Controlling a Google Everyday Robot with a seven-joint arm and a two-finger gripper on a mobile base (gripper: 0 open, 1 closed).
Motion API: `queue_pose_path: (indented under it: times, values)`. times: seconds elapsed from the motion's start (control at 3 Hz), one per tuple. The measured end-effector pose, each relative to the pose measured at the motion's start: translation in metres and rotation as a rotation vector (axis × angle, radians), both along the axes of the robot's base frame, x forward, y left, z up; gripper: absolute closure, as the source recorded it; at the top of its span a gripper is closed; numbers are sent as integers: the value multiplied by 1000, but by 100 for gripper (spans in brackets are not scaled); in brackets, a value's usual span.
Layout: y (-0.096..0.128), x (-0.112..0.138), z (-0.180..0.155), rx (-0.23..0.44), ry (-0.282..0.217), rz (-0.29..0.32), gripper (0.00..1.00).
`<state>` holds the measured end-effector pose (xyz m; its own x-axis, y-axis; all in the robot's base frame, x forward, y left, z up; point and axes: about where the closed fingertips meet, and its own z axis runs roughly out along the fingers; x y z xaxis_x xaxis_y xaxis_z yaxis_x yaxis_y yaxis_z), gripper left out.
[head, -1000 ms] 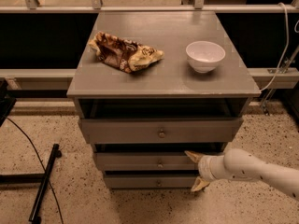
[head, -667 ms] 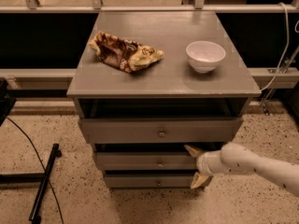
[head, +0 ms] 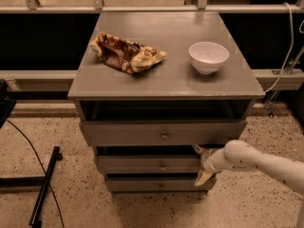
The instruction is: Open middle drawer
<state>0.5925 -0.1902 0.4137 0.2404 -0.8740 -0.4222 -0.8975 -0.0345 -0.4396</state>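
The middle drawer (head: 147, 164) is the mid-sized grey front of three in the grey cabinet, with a small round knob (head: 163, 166) at its centre. It sits slightly out from the cabinet body. My gripper (head: 200, 164) reaches in from the right on a white arm, at the right end of this drawer front. It is open, with one tan fingertip (head: 197, 149) above the front and the other (head: 203, 178) below it. The gripper is well to the right of the knob.
The wider top drawer (head: 164, 133) and slim bottom drawer (head: 156, 185) each have a knob. On the cabinet top (head: 175, 77) lie a crumpled brown snack bag (head: 126, 52) and a white bowl (head: 208, 56). A black stand (head: 45, 184) lies on the floor to the left.
My gripper and arm have moved a little toward the cabinet, closer in on the right end of the middle drawer front. The drawers and tabletop objects have not moved.
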Motion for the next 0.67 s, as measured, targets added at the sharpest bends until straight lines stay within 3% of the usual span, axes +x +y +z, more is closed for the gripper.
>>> queue_pose_path:
  times: [0.33, 0.67]
  values:
    - [0, -2, 0, 0, 2, 0, 0]
    - [1, -2, -1, 2, 4, 2, 18]
